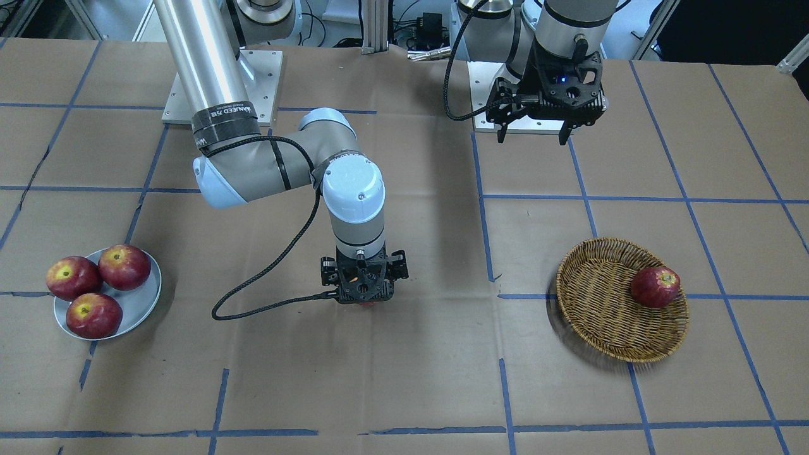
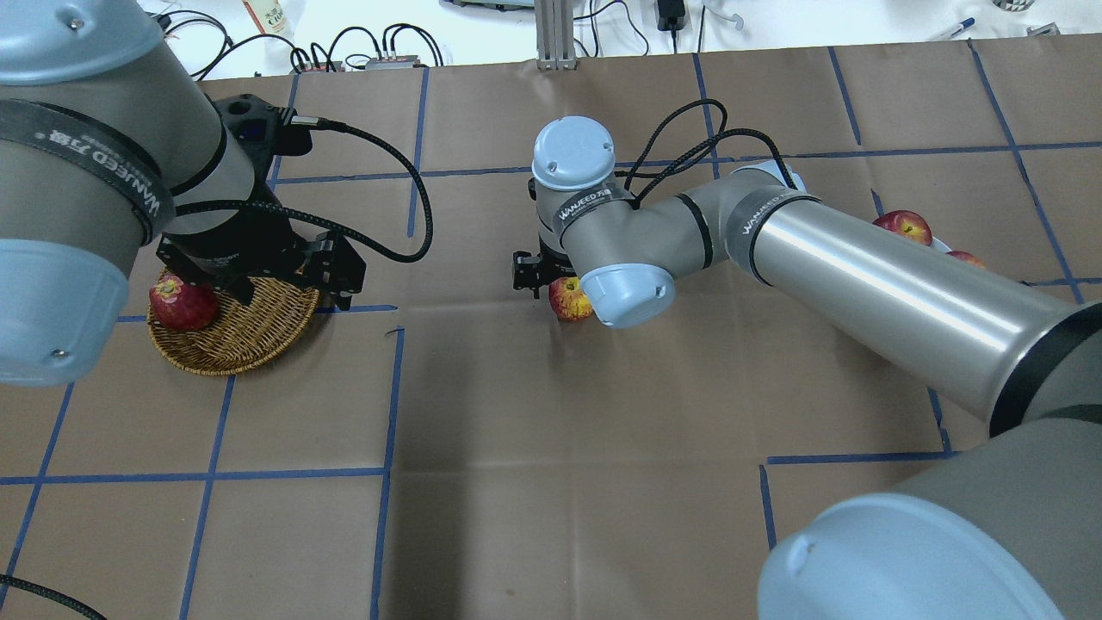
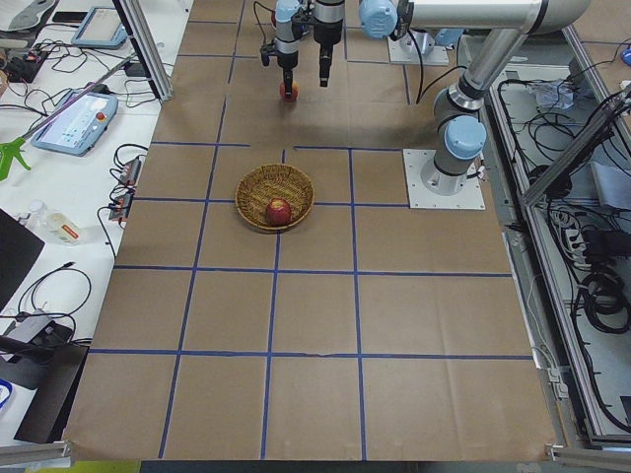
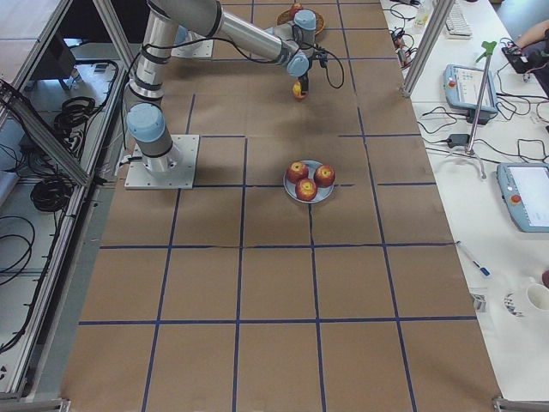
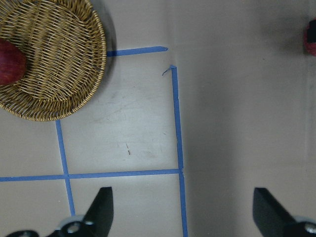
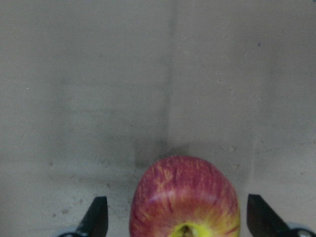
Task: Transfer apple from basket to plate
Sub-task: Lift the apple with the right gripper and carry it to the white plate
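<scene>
The streaked red apple (image 6: 183,195) with a yellow stem patch lies on the paper at the table's middle (image 2: 568,298). My right gripper (image 1: 364,298) stands straight over it, open, with a finger (image 6: 97,217) on either side and a gap to each. My left gripper (image 1: 533,136) is open and empty, raised near its base, beside the wicker basket (image 1: 600,303). The pale blue-grey plate (image 1: 144,302) sits at my right side, by my right arm.
A dark red apple (image 1: 655,287) lies in the basket, also seen in the left wrist view (image 5: 10,61). Three red apples (image 1: 95,315) sit on the plate. Blue tape lines cross the brown paper. The right arm's cable (image 1: 265,278) loops over the table.
</scene>
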### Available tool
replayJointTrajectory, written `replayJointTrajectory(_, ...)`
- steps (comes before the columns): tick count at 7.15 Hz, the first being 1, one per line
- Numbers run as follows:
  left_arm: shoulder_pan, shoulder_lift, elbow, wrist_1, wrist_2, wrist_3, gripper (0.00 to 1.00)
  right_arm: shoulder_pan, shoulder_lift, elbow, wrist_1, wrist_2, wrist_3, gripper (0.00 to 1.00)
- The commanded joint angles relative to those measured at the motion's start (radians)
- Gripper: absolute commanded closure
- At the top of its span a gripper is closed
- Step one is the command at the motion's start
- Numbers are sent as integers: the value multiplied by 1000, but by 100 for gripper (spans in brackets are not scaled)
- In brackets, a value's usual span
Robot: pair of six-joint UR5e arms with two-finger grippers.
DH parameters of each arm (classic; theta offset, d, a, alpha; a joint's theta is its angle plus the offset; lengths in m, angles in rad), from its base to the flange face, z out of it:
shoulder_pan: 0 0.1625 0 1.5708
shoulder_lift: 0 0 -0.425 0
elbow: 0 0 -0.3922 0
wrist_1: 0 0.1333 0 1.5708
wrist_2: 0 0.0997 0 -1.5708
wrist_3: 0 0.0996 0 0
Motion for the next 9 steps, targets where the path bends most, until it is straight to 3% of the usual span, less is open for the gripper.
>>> replayJointTrajectory(1, 3, 5, 0, 0, -2, -2, 1, 3, 3, 2, 8, -3, 0, 3)
replayJointTrajectory(3, 3, 5, 0, -1, -4, -4, 1, 1, -6, 29, 12, -9, 6, 44)
replayJointTrajectory(4, 3, 6, -2, -2, -4, -4, 1, 0, -8, 25, 9, -10, 4, 51)
replayJointTrajectory(6, 3, 6, -3, -2, -4, -4, 1, -16, -55, -3, 36, -23, 3, 53)
replayJointTrajectory(7, 3, 6, -6, -2, -4, -4, 1, -29, -120, -36, 131, -23, 3, 53)
replayJointTrajectory(9, 4, 9, -11, -1, -4, -4, 1, -171, -269, -44, 338, -21, -107, 53)
